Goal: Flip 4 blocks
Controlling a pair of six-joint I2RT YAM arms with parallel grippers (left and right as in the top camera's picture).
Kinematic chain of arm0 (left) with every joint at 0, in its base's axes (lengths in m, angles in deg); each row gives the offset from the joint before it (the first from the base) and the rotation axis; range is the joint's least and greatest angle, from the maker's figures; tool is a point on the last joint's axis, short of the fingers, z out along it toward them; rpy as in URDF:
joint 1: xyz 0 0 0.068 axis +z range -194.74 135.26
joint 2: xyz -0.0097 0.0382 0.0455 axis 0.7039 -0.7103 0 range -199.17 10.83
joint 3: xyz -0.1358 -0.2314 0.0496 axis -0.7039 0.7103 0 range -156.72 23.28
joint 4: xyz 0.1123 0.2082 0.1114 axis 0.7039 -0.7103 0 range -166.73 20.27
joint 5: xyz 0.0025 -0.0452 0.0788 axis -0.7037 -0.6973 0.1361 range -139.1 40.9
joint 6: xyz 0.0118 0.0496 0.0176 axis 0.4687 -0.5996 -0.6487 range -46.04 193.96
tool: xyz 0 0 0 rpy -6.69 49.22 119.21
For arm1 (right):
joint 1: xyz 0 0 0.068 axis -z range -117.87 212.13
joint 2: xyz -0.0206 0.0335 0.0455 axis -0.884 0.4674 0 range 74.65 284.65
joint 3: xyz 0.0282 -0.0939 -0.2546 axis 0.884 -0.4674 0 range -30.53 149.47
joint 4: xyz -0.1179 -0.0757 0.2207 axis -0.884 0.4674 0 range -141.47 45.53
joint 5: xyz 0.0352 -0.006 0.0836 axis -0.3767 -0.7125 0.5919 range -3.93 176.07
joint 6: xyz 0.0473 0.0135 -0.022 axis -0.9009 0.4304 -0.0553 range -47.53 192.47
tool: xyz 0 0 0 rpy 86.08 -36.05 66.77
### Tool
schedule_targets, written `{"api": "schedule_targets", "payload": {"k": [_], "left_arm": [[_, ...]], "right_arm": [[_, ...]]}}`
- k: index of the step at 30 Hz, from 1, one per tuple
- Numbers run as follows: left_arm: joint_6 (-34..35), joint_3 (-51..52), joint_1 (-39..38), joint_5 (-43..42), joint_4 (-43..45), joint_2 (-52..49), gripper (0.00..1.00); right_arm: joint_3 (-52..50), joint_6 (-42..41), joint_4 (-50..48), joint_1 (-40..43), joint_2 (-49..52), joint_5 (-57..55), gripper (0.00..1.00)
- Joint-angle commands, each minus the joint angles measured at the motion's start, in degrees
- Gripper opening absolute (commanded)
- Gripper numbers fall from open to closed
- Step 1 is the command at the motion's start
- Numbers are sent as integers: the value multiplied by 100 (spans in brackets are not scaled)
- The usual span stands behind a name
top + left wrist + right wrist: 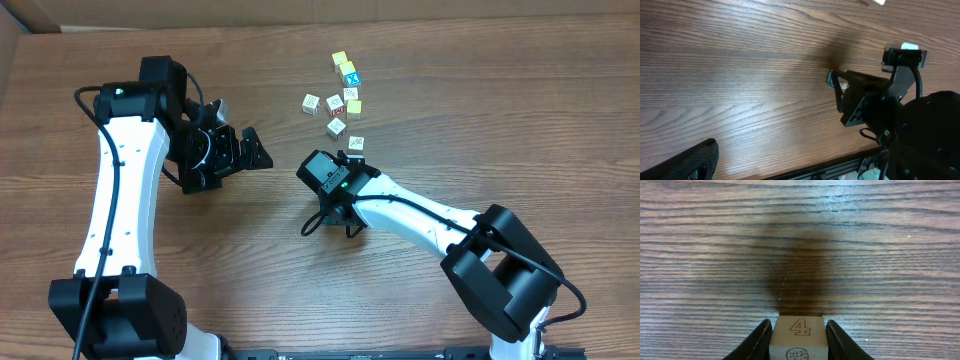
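In the right wrist view my right gripper [799,332] is shut on a pale cream block [799,330]. Its front face bears a "4" and the face next to it a dotted circle. Both fingers press its sides, and its shadow lies on the wood just ahead. The left wrist view shows the same gripper [837,86] with the cream block [844,85] between its tips. From overhead the held block is hidden under the right wrist [325,175]. More blocks [336,127] lie in a loose cluster beyond it. My left gripper [238,130] stands open with nothing in it, to the left.
The cluster holds cream cubes [311,103], a blue-faced one [349,75] and yellow-topped ones [340,60]. One pale cube [356,144] lies close by my right wrist. The table's front edge [850,159] shows in the left wrist view.
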Motion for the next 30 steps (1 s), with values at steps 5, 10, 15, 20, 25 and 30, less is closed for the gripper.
{"api": "schedule_targets", "payload": {"k": [5,10,15,20,25,30], "left_arm": [[-66,-116,-20,13,-2,-17,100],[-68,-116,-20,13,0,-17,100],[-66,-116,-20,13,0,-17,100],[-68,-116,-20,13,0,-17,100],[-66,-116,-20,13,0,-17,100],[-68,-116,-20,13,0,-17,100]], "right_arm": [[2,55,85,4,-4,192,34],[2,55,138,4,-4,192,34],[2,55,164,4,-4,195,34],[2,52,170,4,-4,197,34],[2,55,205,0,-4,195,34],[2,55,341,0,-4,192,33]]}}
